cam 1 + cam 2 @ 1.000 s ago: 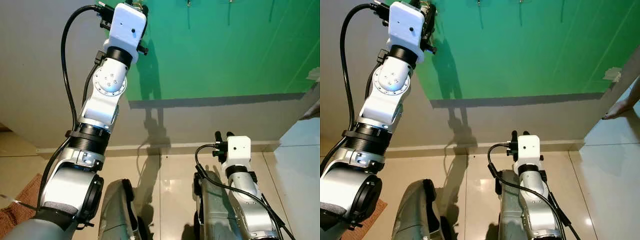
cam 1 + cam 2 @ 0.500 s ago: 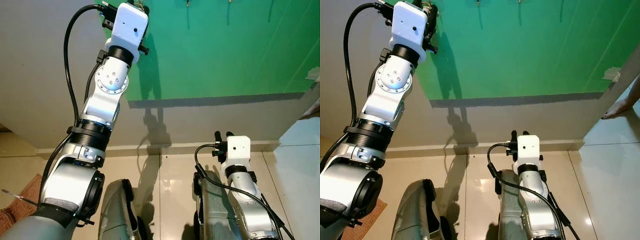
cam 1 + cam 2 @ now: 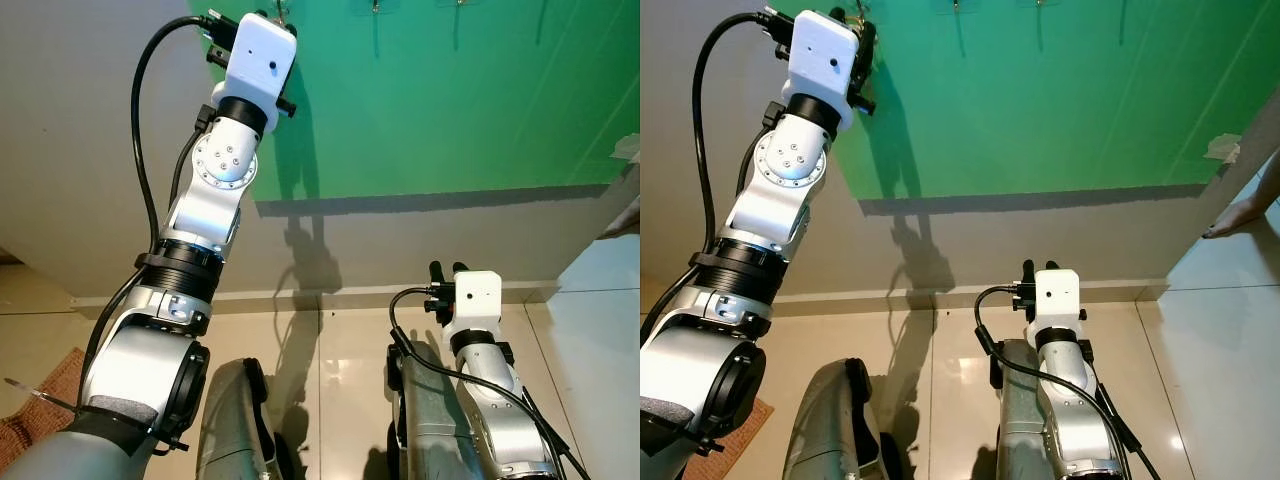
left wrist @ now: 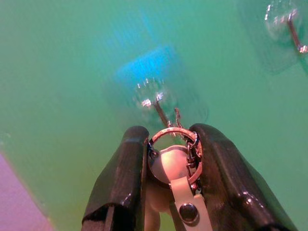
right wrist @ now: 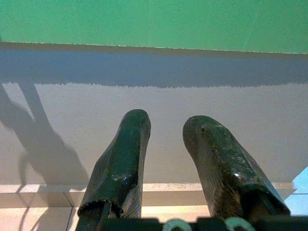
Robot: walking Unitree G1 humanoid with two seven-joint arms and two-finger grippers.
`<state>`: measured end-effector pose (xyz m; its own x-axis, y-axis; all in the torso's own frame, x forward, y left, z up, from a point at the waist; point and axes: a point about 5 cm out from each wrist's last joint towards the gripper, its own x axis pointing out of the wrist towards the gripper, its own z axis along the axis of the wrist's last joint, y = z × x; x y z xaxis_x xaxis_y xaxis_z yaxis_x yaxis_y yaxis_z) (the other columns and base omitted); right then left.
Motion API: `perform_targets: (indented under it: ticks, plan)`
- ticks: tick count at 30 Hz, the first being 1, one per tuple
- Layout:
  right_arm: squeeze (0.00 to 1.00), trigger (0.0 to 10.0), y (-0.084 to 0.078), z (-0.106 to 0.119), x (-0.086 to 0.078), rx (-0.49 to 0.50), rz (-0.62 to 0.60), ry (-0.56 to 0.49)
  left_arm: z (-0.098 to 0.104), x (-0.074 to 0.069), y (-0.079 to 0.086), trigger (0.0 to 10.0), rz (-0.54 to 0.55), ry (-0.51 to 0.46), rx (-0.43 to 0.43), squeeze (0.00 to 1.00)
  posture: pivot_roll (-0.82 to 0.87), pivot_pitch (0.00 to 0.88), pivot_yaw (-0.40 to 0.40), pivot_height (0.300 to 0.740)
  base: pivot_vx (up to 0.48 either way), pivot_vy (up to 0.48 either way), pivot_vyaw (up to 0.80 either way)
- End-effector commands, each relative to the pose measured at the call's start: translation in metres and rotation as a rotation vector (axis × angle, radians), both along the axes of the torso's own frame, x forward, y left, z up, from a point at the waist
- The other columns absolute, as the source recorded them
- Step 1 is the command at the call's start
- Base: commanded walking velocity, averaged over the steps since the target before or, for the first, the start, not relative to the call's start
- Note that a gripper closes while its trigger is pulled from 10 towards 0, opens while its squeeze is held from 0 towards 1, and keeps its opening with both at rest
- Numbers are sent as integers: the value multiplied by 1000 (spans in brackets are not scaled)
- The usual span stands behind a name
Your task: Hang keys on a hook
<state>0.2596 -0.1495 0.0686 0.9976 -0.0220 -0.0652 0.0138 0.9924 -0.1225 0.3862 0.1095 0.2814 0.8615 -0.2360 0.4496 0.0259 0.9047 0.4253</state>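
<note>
My left arm is raised high against the green wall (image 3: 450, 100). Its gripper (image 4: 171, 137) is shut on a metal key ring (image 4: 174, 132) with a white strap (image 4: 185, 204) and a pale round fob. The ring's top sits just below a clear stick-on hook (image 4: 158, 107) on the wall, and I cannot tell whether they touch. A second hook (image 4: 290, 30) is fixed further along the wall. In the left eye view the left gripper (image 3: 282, 10) reaches the frame's top edge. My right gripper (image 5: 166, 127) hangs low by my leg, open and holding nothing.
More hooks (image 3: 376, 6) line the top of the green wall. Below it runs a grey wall band and a tiled floor (image 3: 340, 350). A brown mat (image 3: 35, 405) lies at lower left. A person's foot (image 3: 1238, 215) shows at the right edge.
My left arm has lowered a little and shifted right, carrying the key ring closer to the hook. The right arm has not moved.
</note>
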Motion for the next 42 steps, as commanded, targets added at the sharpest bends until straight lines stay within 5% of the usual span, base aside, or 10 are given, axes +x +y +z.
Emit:
perform_targets:
  ticks: [1,31,42]
  plan:
    - [0,10000,4,-2,-3,-1,15,15,8,2,-1,0,2,-1,9,0,-157,126,99,536,0,0,0]
    - [0,10000,5,-5,-5,1,18,29,-3,-8,-8,0,-33,8,-27,0,-153,134,98,536,0,0,0]
    - [0,10000,5,-5,-6,0,19,32,9,-13,-4,0,-15,-39,-63,0,-154,136,97,536,0,0,0]
